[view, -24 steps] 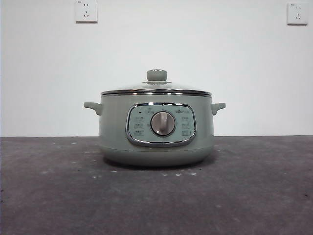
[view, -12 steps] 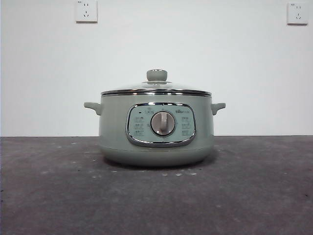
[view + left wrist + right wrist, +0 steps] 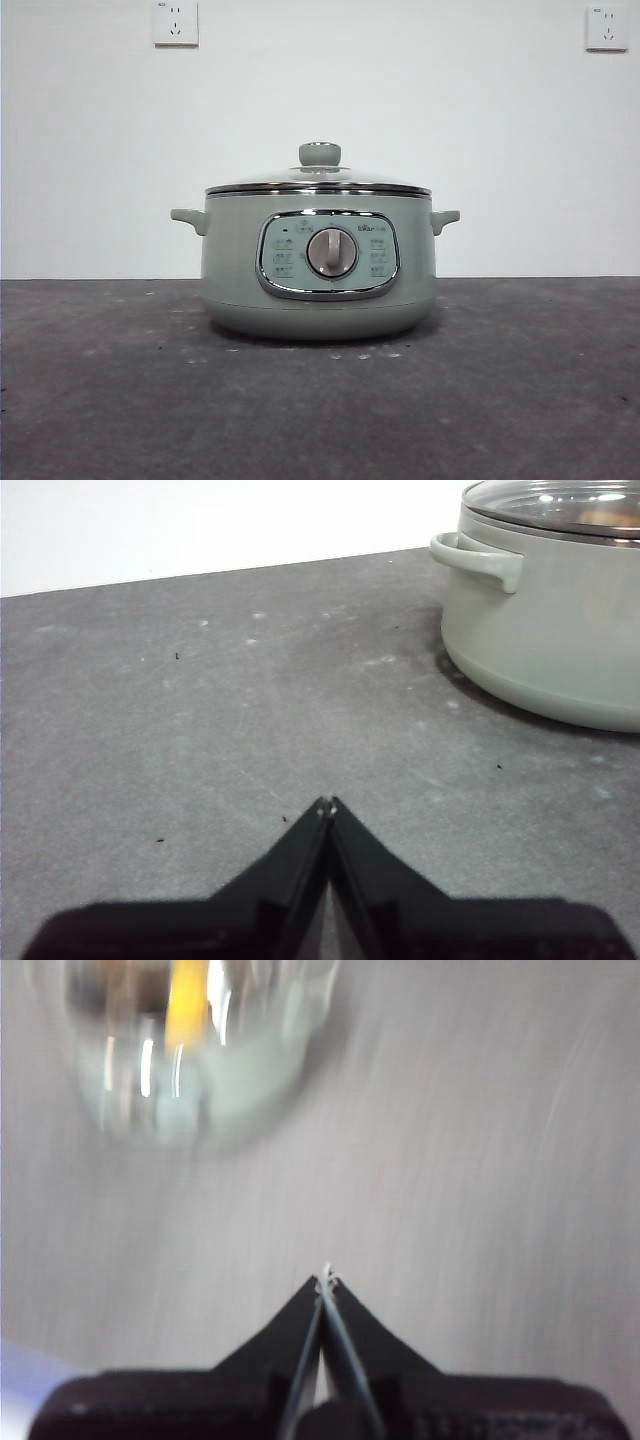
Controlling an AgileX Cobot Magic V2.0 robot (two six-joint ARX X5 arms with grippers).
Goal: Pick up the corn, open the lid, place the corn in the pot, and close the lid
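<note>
Front view: pot point(image 3: 318, 265) in centre of frame on dark grey table point(image 3: 100, 400), lid point(image 3: 318, 180) seated on it, white wall point(image 3: 400, 100) behind, no arm visible.

Left wrist view: left gripper point(image 3: 327, 805) pressed closed, empty, pot at upper right, apart.

Right wrist view, blurred: right gripper point(image 3: 325, 1280) closed, empty; corn point(image 3: 186, 1002) visible through lid, upper left, seemingly inside, axis unclear.

Left gripper point(image 3: 327, 804) and right gripper point(image 3: 326, 1280): jaws pressed together, empty

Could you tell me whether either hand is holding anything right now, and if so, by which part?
Nothing is held: the left hand and right hand are both shut and empty.
</note>
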